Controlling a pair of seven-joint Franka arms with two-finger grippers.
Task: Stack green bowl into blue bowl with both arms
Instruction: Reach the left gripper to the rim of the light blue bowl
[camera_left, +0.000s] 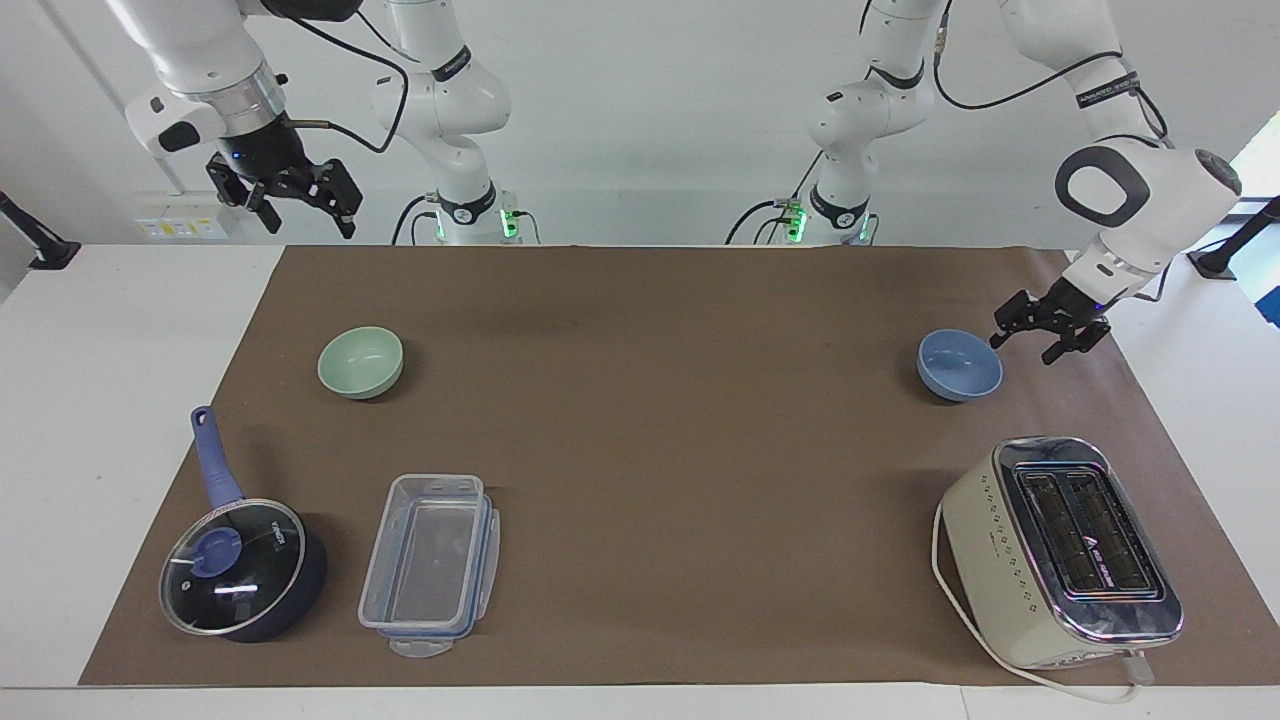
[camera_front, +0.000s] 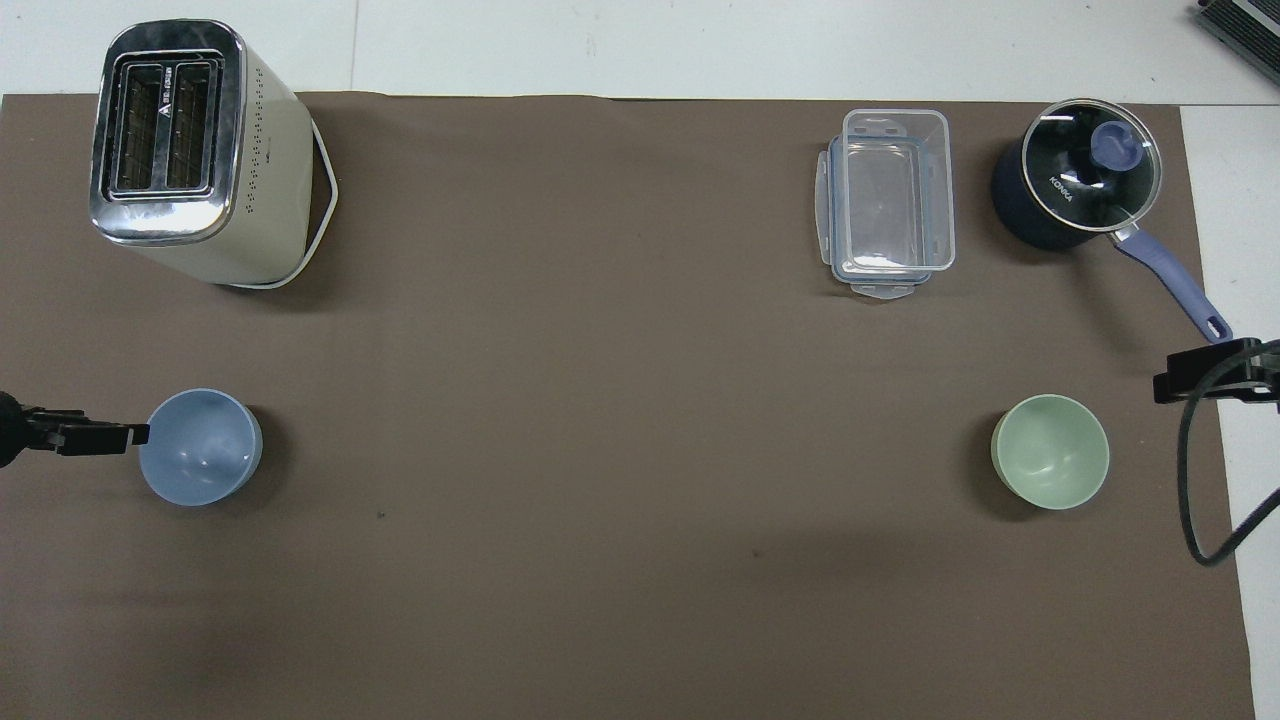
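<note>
Nothing stacked yet: green bowl (camera_left: 360, 362) and blue bowl (camera_left: 960, 365) sit well apart on the desk (camera_left: 660, 420). Left gripper (camera_left: 1045, 335) is beside the blue bowl, right gripper (camera_left: 290, 200) waits high; both have fingers wide, empty.

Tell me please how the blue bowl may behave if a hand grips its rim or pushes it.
The blue bowl looks stiff and probably light, being small and plain. Its smooth glossy wall may slip between fingers. Its rounded underside suggests it could rock or slide on the brown mat when pushed at the rim.
</note>
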